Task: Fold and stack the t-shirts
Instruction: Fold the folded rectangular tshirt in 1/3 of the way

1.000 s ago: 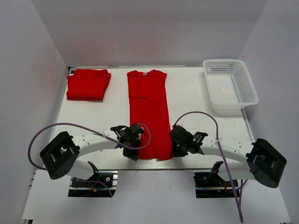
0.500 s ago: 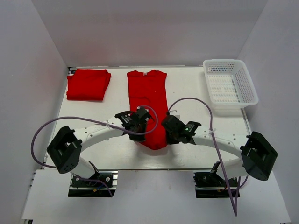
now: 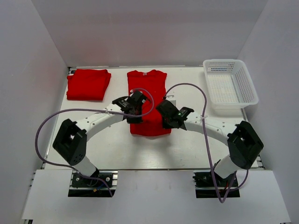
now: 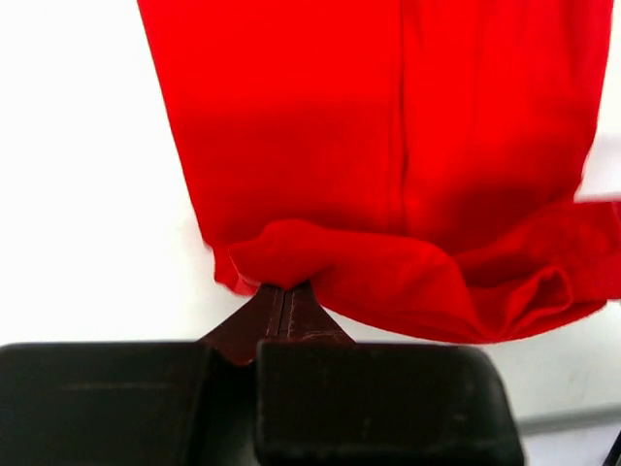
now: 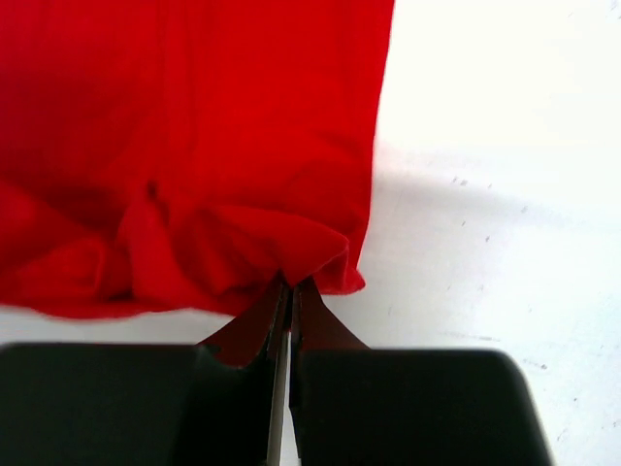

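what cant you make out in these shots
Top view: the gripped hem corners of the long red cloth t-shirt, hidden under the left hand and right hand.
Top view: how many shirts the folded red pile holds; too small.
Wrist views: the shirt's collar, cut off by the top edge.

Bright, even; wrist views seemingly blurred.
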Robot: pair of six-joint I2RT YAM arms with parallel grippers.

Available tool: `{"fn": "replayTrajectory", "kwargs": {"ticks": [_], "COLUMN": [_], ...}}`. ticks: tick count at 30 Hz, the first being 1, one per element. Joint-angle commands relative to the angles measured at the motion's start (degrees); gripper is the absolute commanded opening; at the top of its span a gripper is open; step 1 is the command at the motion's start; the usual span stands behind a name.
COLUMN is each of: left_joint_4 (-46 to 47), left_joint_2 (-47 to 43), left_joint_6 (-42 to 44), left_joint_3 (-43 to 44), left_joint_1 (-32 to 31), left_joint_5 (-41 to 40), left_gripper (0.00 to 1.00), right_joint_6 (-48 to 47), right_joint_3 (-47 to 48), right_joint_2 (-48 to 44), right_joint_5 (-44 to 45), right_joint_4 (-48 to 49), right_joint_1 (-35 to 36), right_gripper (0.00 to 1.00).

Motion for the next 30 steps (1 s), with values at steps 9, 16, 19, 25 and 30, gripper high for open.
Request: {"fn": "replayTrajectory", "kwargs": {"ticks": [9, 16, 19, 25, 30], "left_joint_4": [5.6, 6.3, 6.9, 8.0, 8.7], "left_joint_2": [3.5, 6.4, 7.8, 10.0, 13.0], "left_joint_6": [3.1, 4.2, 4.7, 6.2, 6.2], "left_joint_3": [6.7, 8.1, 9.4, 11.1, 13.1], "left_joint_1": [7.9, 11.2, 11.7, 13.5, 14.6], "left_joint_5": [-0.6, 1.0, 1.0, 2.5, 2.5], "left_gripper": [0.0, 0.0, 0.0, 0.0, 0.0], "right_joint_6": [-6.6, -9.8, -11.1, -13.7, -14.6], "right_joint_3": [10.9, 14.8, 16.7, 18.6, 21.2], "right_joint_2": [6.5, 10.7, 12.3, 14.1, 16.9], "right_joint_5": [2.9, -0.5, -1.2, -4.9, -6.5], "right_joint_4": [3.6, 5.0, 5.8, 7.5, 8.0], "right_joint_1": [-5.9, -9.3, -10.1, -12.0, -13.8], "right_gripper": [0.0, 0.0, 0.0, 0.0, 0.0]}}
